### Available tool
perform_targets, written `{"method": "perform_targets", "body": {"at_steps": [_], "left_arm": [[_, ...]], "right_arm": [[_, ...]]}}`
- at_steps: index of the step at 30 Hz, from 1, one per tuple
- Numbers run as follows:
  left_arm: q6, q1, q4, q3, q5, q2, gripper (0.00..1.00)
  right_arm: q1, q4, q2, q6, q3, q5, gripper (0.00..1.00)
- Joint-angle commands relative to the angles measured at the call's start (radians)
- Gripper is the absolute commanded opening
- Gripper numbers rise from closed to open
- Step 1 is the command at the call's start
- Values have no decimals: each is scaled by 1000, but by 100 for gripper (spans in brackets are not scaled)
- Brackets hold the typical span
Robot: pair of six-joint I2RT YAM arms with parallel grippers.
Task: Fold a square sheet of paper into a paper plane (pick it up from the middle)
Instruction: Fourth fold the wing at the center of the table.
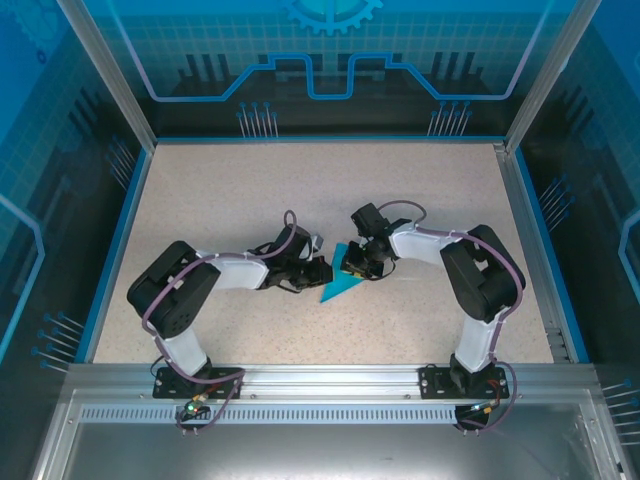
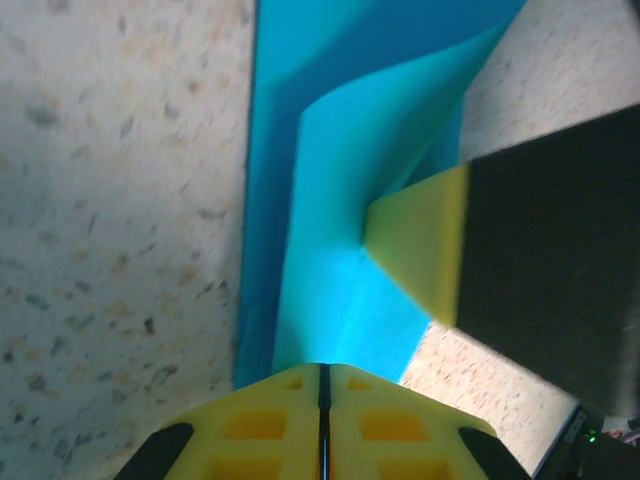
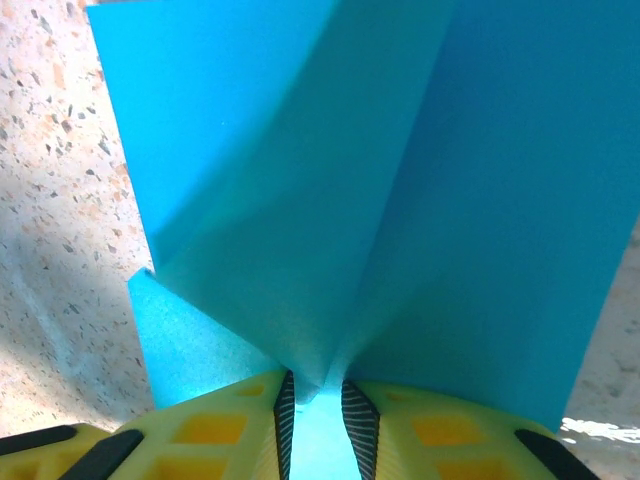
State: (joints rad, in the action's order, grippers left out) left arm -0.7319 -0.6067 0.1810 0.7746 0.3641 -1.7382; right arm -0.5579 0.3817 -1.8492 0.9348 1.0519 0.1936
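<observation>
We count one partly folded cyan sheet of paper on the bench between two hands: the right hand pinches a raised fold, the left hand is closed at its edge.

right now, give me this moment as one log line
stage: mid-fold | paper: creased, flaps raised | left fingers: closed at paper edge | right fingers: pinching paper fold

Present on one speckled table: one folded cyan-blue paper, two arms, and two yellow-fingered grippers, the left gripper and the right gripper.
</observation>
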Motion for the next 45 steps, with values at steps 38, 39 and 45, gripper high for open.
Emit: {"method": "perform_targets", "body": {"at_steps": [38, 39, 45], "left_arm": [[15, 12, -108, 133, -49, -111, 9], [15, 12, -110, 133, -52, -113, 9], [15, 13, -118, 131, -63, -119, 8]], "right_arm": [[-17, 134, -142, -4, -37, -120, 26], [-17, 135, -143, -5, -38, -120, 26], [-18, 135, -150, -5, -36, -120, 26]]}}
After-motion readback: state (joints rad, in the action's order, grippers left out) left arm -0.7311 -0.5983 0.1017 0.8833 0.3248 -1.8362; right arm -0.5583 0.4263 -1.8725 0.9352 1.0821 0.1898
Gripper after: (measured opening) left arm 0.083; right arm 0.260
